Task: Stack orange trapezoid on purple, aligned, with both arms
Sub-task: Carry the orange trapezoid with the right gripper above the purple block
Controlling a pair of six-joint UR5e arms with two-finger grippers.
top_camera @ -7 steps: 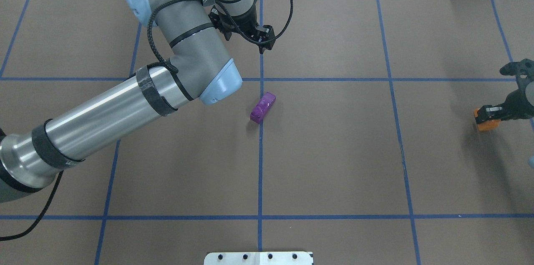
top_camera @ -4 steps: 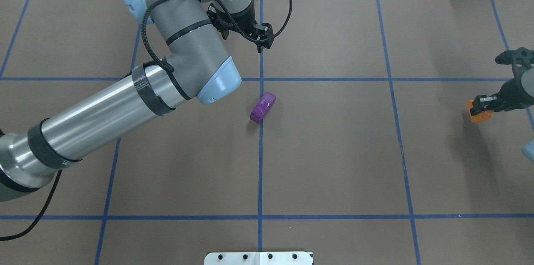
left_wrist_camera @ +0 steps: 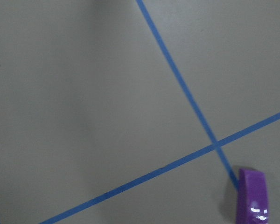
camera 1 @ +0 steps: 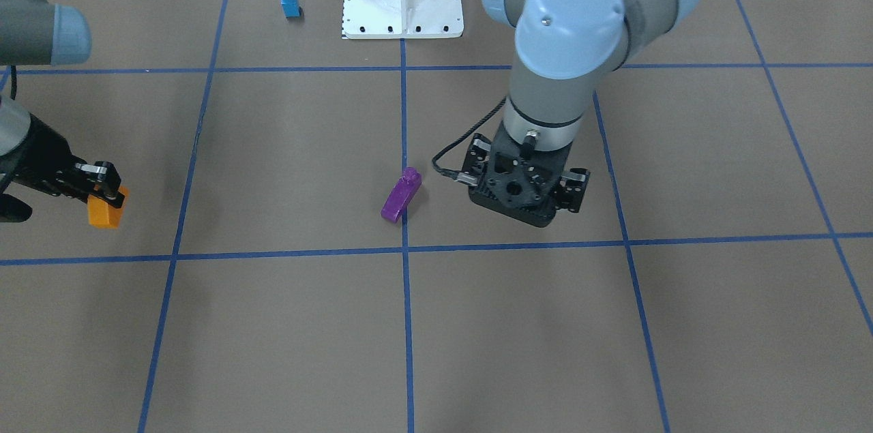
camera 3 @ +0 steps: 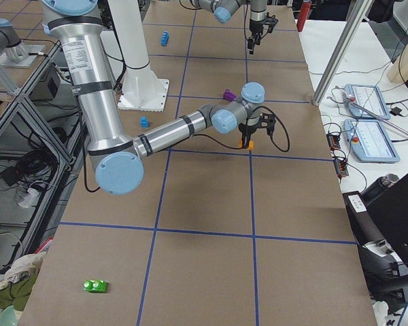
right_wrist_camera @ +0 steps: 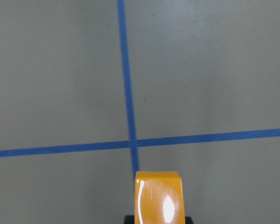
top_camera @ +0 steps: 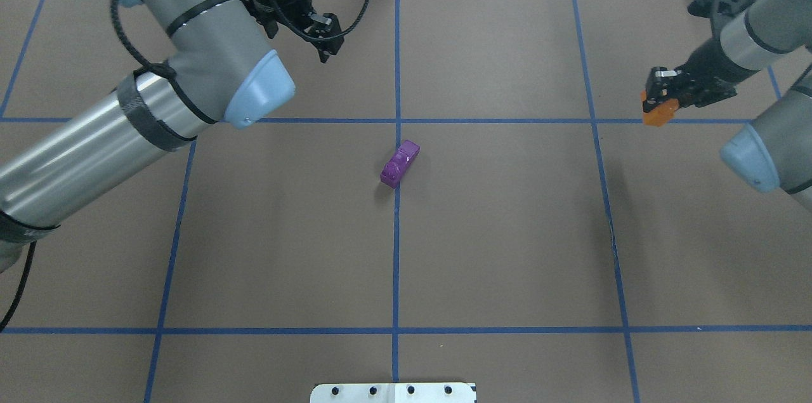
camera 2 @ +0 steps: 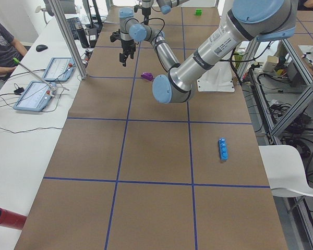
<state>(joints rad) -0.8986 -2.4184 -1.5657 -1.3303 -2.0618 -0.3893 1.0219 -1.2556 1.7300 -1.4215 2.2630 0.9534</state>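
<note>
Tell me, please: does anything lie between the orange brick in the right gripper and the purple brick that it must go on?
Nothing visible does. The orange brick, held in the right gripper, has only table and blue tape lines between it and the purple brick. The left gripper is on the purple brick's other side.

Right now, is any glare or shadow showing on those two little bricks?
Right wrist view: white glare streaks on the orange trapezoid. Left wrist view: small glints on the purple brick. Overhead view: it casts a soft shadow beside it.
</note>
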